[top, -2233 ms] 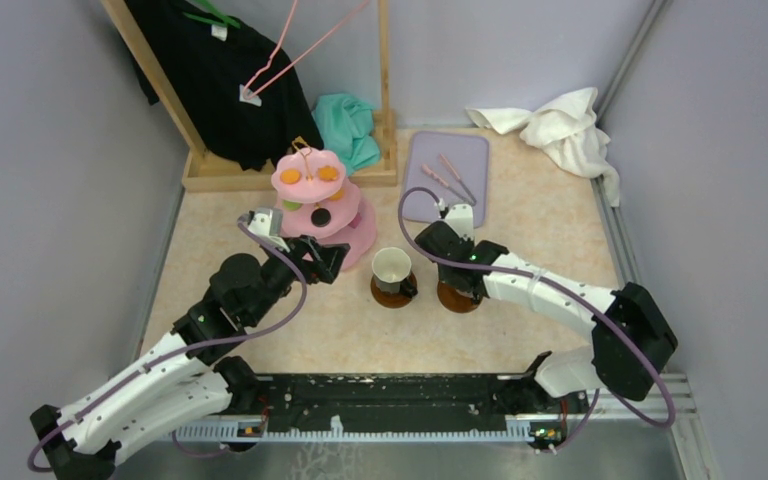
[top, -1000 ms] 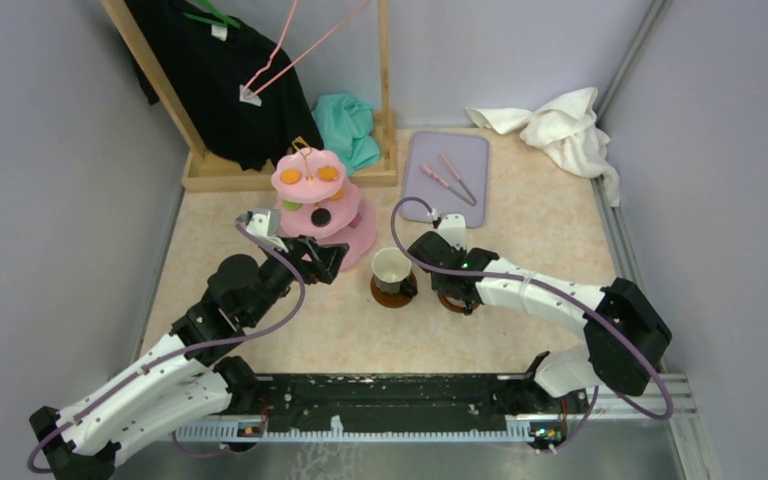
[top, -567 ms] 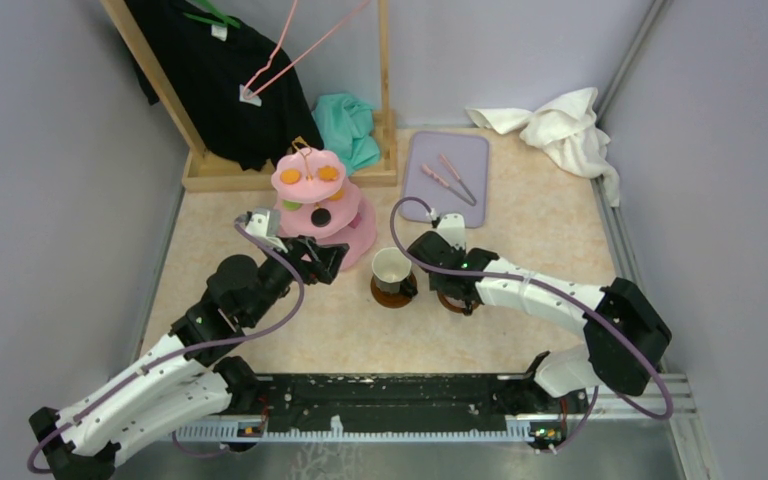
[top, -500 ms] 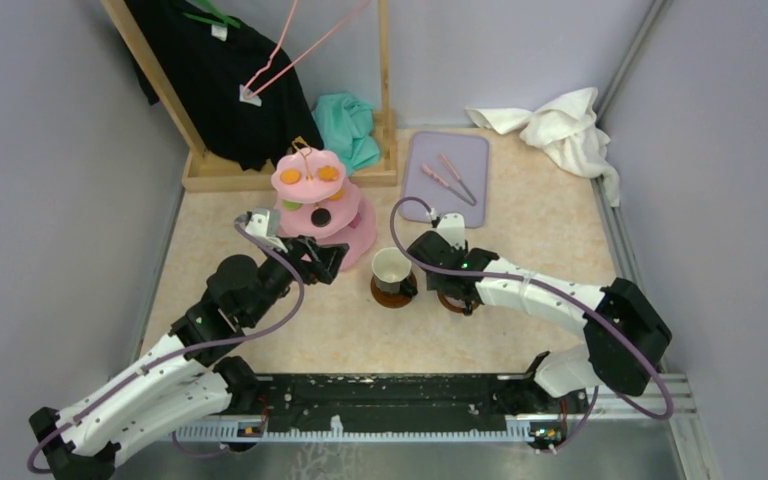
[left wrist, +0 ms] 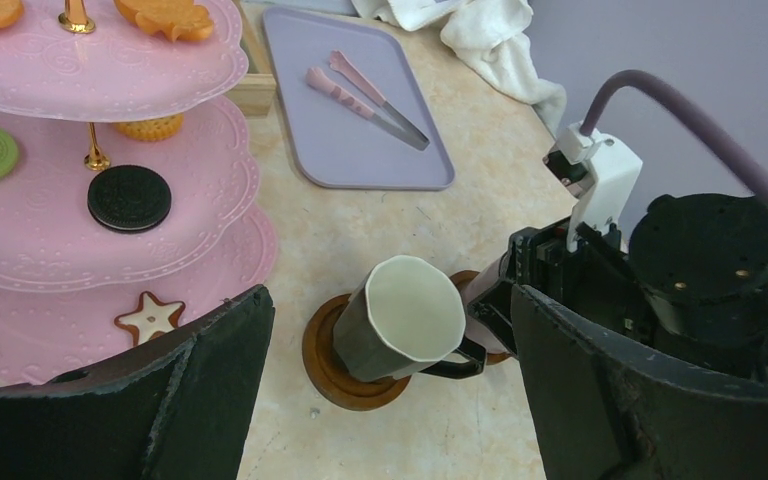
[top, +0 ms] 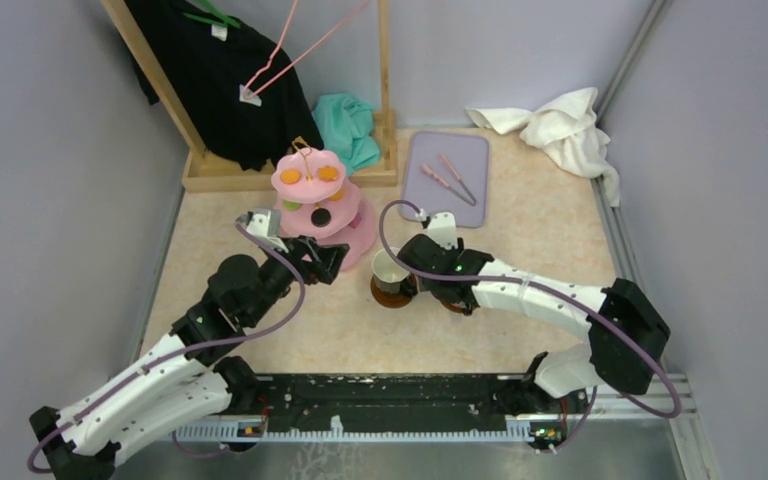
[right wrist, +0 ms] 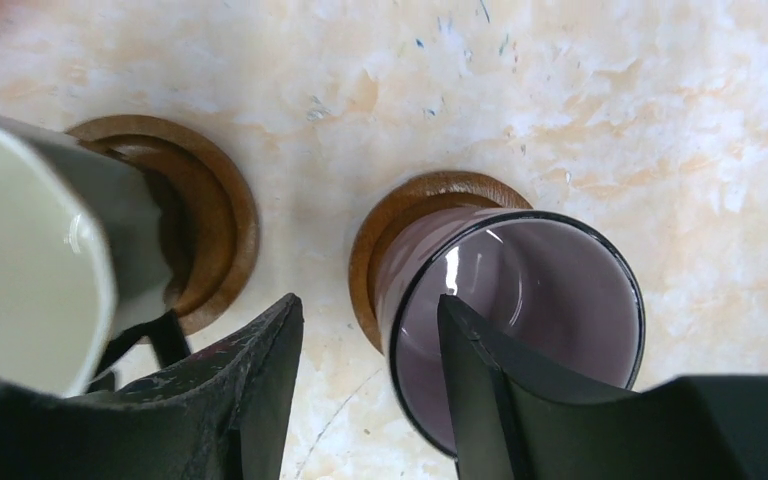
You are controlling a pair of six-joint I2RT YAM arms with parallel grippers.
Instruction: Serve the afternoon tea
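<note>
- My right pincer (right wrist: pixel 370 310) has just let go. Its jaws now stand apart astride the wall of the mauve mug (right wrist: pixel 530 310), clamping nothing.
- That mug sits upright on its brown saucer (right wrist: pixel 400 215), just beside the cream mug (left wrist: pixel 400 320) on the second saucer (left wrist: pixel 325 370).
- My left pincer (left wrist: pixel 390 300) hangs wide open and empty near the pink stand (left wrist: pixel 160 70), unmoved.
- Both cups look served, I judge. Backing out without nudging the mug comes next.

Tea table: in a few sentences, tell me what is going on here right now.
The right gripper is over the mauve mug, which stands on its saucer. Its jaws are open across the rim, gripping nothing. The cream mug stands on its own saucer beside it. The left gripper hovers open near the stand, which holds the sweets.
</note>
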